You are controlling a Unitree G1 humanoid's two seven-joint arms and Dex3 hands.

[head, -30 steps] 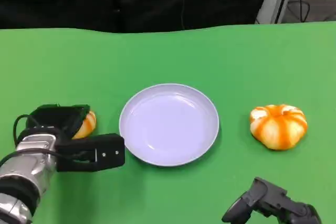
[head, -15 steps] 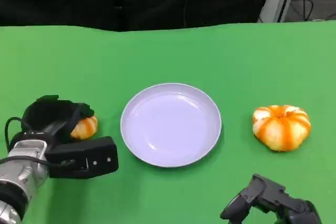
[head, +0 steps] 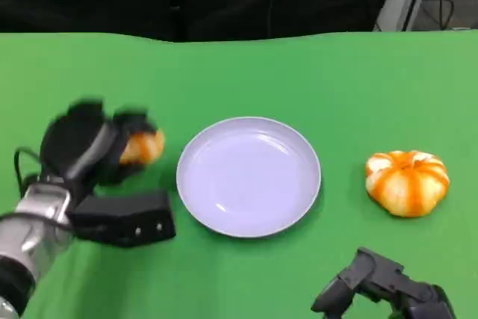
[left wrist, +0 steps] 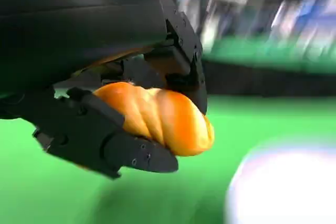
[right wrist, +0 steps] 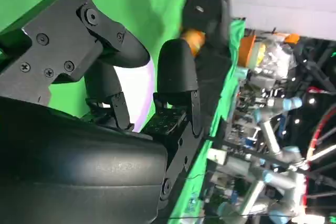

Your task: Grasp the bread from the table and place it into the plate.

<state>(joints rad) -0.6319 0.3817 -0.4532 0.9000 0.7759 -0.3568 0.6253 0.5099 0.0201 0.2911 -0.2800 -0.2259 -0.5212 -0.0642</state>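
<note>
The bread point(left wrist: 157, 116) is showing as a small, glossy, golden-orange twisted roll with a smooth baked crust, and the left hand point(head: 93, 147) is holding it just above the worktop point(head: 246, 72), a flat matte green surface. The roll is sitting beside the left edge of the plate point(head: 249, 177), not yet over it. The plate is a round, shallow, pale lavender dish with a smooth raised rim, lying flat at the middle of the worktop. To its right, well apart, a larger round bun point(head: 407, 182) with orange and cream ridges like a pumpkin is resting on the green surface.

In the left wrist view the black fingers point(left wrist: 105, 140) are pinching the roll from opposite sides, with its rounded end poking out past them. The silver left forearm is angling up from the lower left corner. The right hand point(head: 377, 285) is resting low near the front edge, its fingers point(right wrist: 176, 72) curling inward around nothing.
</note>
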